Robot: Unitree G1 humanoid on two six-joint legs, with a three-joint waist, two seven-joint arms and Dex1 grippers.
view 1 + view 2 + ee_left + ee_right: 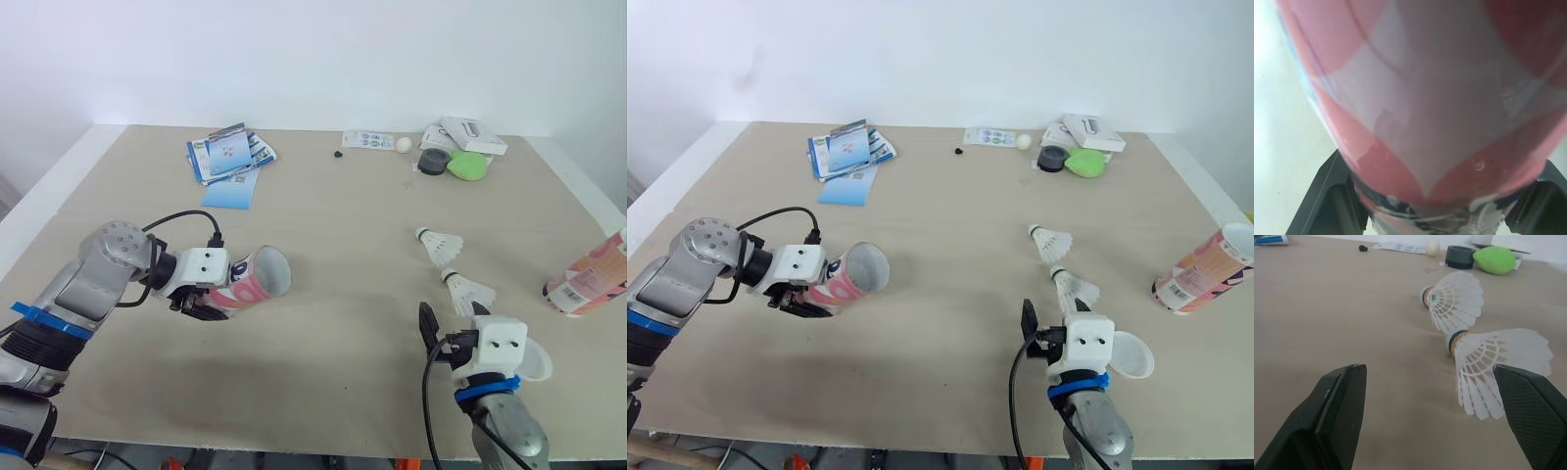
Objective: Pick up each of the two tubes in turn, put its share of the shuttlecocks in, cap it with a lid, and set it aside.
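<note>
My left gripper [203,301] is shut on a pink and white tube [257,279], held low over the table [323,392] with its open mouth turned to the right. In the left wrist view the tube [1430,98] sits between both fingers [1332,196]. A second tube [588,284] stands at the table's right edge. Two white shuttlecocks [438,244] [468,291] lie right of centre. My right gripper [1432,416] stands open just short of the nearer shuttlecock [1493,367], touching nothing. A black lid [433,160] and a rounded green object [467,165] rest at the far right.
Blue leaflets [228,157] lie at the back left. A small card [367,140], a white ball [404,144], a tiny black object [338,154] and a white box [470,135] sit along the back. A white round piece [534,364] lies beside my right wrist.
</note>
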